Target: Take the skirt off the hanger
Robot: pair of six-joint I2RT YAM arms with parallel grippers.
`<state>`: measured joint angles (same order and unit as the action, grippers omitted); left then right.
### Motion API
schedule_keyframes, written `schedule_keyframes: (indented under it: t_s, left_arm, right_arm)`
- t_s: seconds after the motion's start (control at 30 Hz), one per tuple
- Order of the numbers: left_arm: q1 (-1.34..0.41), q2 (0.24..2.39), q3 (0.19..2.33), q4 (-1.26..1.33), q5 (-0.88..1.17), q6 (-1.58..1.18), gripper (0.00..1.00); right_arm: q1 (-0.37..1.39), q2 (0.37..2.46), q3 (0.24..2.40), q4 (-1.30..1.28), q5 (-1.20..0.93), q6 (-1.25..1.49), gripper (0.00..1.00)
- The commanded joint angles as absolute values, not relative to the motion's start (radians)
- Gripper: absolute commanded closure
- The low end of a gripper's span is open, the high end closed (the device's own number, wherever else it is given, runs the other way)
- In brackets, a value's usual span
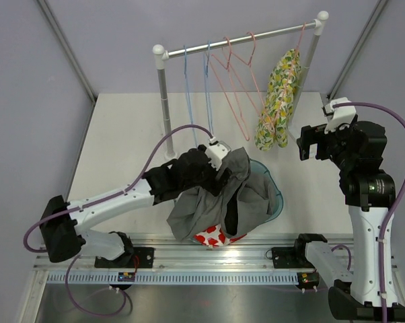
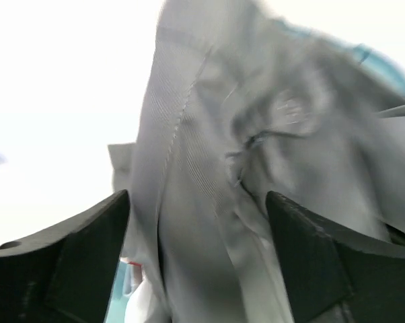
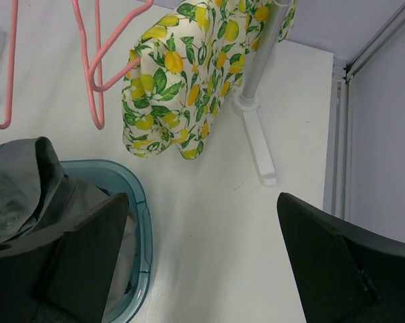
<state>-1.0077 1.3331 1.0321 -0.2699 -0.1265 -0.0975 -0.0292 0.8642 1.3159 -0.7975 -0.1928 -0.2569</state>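
Soft, floppy, lightweight grey skirt (image 1: 189,208): best pinched at the seam fold right between the spread-open left gripper (image 2: 196,202) jaws. Right gripper (image 3: 202,198) gaping too, empty.

- The left gripper (image 2: 198,202) hangs over the tub (image 1: 277,196), with the heaped garment (image 1: 201,210) directly beneath it and rising between its fingers.
- The heaped garment lies in the tub and spills over the rim to the left gripper's left and near side.
- A second cloth (image 1: 210,237) lies under the heap at the near edge.
- The rack (image 1: 256,35) stands on the table (image 1: 122,148) beyond the left gripper, with empty hangers (image 3: 95,124) straight ahead of it.
- The hanging garment (image 1: 278,101) hangs ahead and left of the right gripper (image 3: 202,202).
- The tub lies below and left of the right gripper.
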Motion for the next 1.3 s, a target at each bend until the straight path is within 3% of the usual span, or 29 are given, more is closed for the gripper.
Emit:
schedule_keyframes:
  t_s: [0.0, 0.3, 0.47, 0.57, 0.77, 1.07, 1.17, 1.27]
  left_arm:
    - [-1.009, 1.255, 1.069, -0.270, -0.110, -0.074, 0.11]
    - [-1.009, 1.120, 1.089, -0.325, -0.006, 0.030, 0.01]
    - [-1.009, 0.962, 1.048, -0.322, 0.054, 0.069, 0.01]
    - [-1.009, 0.846, 0.993, -0.318, 0.005, 0.072, 0.01]
    - [-1.009, 0.649, 0.848, -0.293, -0.109, 0.005, 0.01]
    - [-1.008, 0.491, 0.775, -0.293, -0.149, -0.150, 0.01]
    - [-1.009, 0.474, 0.756, -0.291, -0.158, -0.166, 0.01]
    - [-1.009, 0.469, 0.752, -0.293, -0.166, -0.178, 0.01]
  right_arm:
    - [-0.035, 0.874, 1.376, -0.790, -0.219, -0.242, 0.01]
    - [-0.035, 0.965, 1.485, -0.828, -0.330, -0.219, 0.01]
    - [-0.035, 1.162, 1.762, -0.897, -0.393, -0.080, 0.01]
    - [-0.035, 1.307, 1.903, -0.881, -0.335, 0.120, 0.10]
    - [-0.035, 1.500, 2.035, -0.838, -0.258, 0.178, 0.30]
    - [0.044, 1.637, 2.040, -0.760, -0.085, 0.118, 0.36]
    - [0.067, 1.661, 2.042, -0.753, -0.037, 0.083, 0.48]
    - [0.081, 1.664, 2.052, -0.743, -0.006, 0.048, 0.81]
